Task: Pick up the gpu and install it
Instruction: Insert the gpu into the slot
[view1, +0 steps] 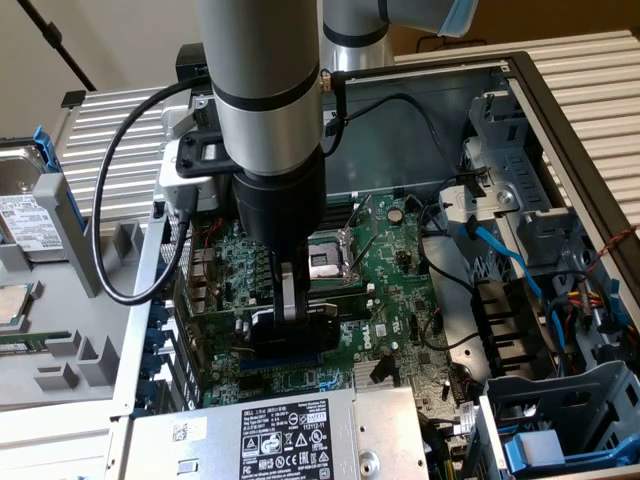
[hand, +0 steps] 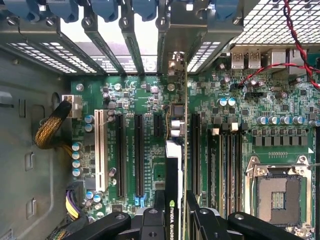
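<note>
Gripper of the single arm stands low inside the open computer case, pointing down at the motherboard. It is clenched on the gpu, with one finger on each face of the card. In the wrist view the gripper shows its two black fingers pressed on both sides of the gpu. The card is seen on its edge there, with the black cooler shroud and a printed brand name on it. The gpu stands upright over the row of expansion slots, between a long black slot and the memory slots. Its far end reaches the metal slot openings at the back wall of the case. Whether its lower edge already sits in a slot, I cannot tell. A white slot lies further to the side, well apart from the card. The open processor socket is just beside the gripper in the exterior view. The grey power supply with its label lies near the lower edge of that view, and a blue cable runs at the exterior view's right.
</note>
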